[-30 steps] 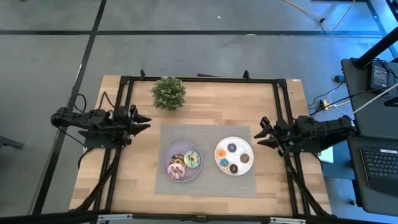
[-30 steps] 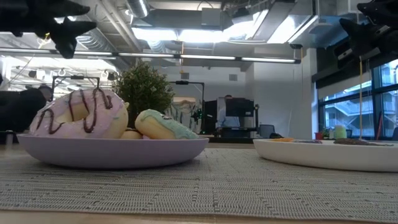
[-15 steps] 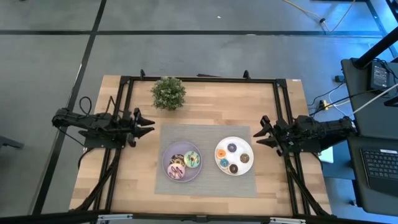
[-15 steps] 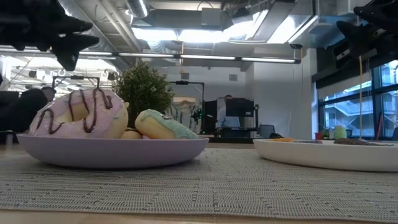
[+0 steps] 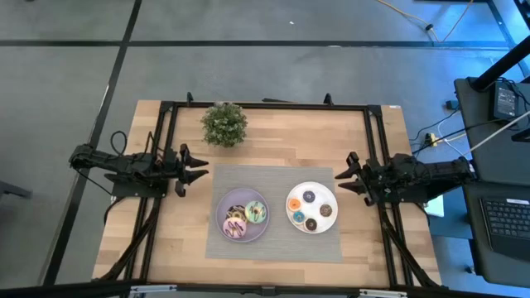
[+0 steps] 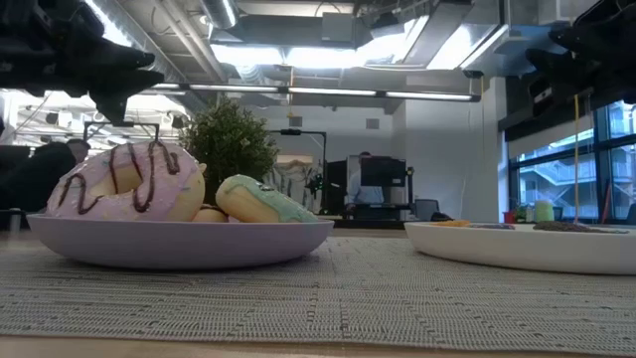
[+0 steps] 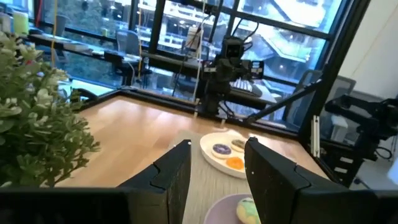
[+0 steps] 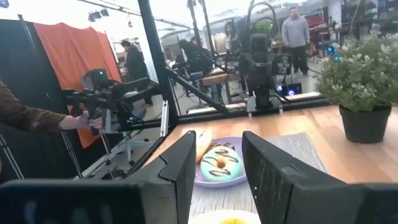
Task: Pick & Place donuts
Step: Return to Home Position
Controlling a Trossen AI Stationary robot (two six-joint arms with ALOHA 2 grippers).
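Observation:
Bigger donuts, a pink one with chocolate stripes (image 6: pixel 127 183), a green one (image 5: pixel 255 212) and a brown one behind, lie on the lilac plate (image 5: pixel 220 219). Several tiny donuts, blue, orange, purple and brown, lie on the white plate (image 5: pixel 331 198). My left gripper (image 5: pixel 201 168) hovers open above the table, left of the mat's far left corner. My right gripper (image 5: pixel 339 176) hovers open just right of the white plate. In the left wrist view the fingers (image 7: pixel 216 171) frame the white plate (image 7: pixel 211 158); in the right wrist view the fingers (image 8: pixel 217 165) frame the green donut (image 8: pixel 219 164).
A grey woven mat (image 5: pixel 278 240) lies under both plates. A potted plant (image 5: pixel 224 123) stands near the table's far edge, close to my left gripper. Black frame rails run along the table's sides. People stand in the room beyond the table's left side.
My left gripper has moved down a little beside the left rail, staying open. My right gripper has crept a little toward the white plate.

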